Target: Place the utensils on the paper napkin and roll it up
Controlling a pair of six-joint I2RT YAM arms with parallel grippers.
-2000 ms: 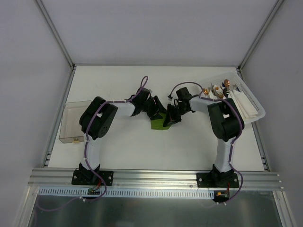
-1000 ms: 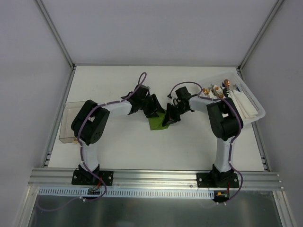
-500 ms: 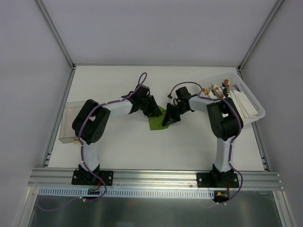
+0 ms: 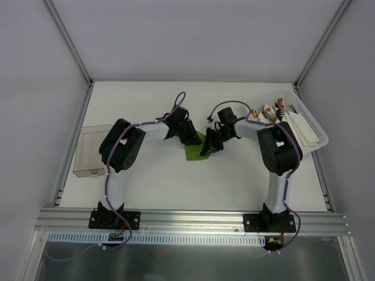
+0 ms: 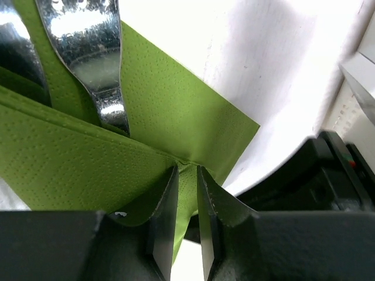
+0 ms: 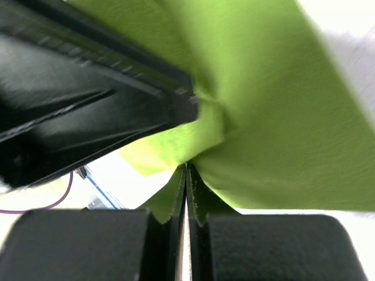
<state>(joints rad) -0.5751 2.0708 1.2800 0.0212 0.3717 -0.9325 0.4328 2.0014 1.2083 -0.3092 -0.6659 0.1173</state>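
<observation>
The olive-green paper napkin (image 4: 194, 152) lies mid-table between both grippers. In the left wrist view two silvery utensils (image 5: 88, 41) rest on the napkin (image 5: 176, 117), their lower ends tucked under a raised fold. My left gripper (image 5: 187, 170) has its jaws drawn close on that fold's edge. It sits at the napkin's far left side (image 4: 190, 136). My right gripper (image 6: 186, 167) is shut, pinching the napkin (image 6: 281, 105) at its tips on the right side (image 4: 208, 146). The left gripper's black body fills the upper left of the right wrist view.
A white basket (image 4: 310, 126) with copper-tipped cutlery and white napkins stands at the right edge. A clear plastic box (image 4: 94, 153) sits at the left edge. Both arms reach inward, almost touching over the napkin.
The left gripper's jaws have narrowed onto the napkin's fold, and the left arm's elbow has swung back to the right. The right arm has not moved.
</observation>
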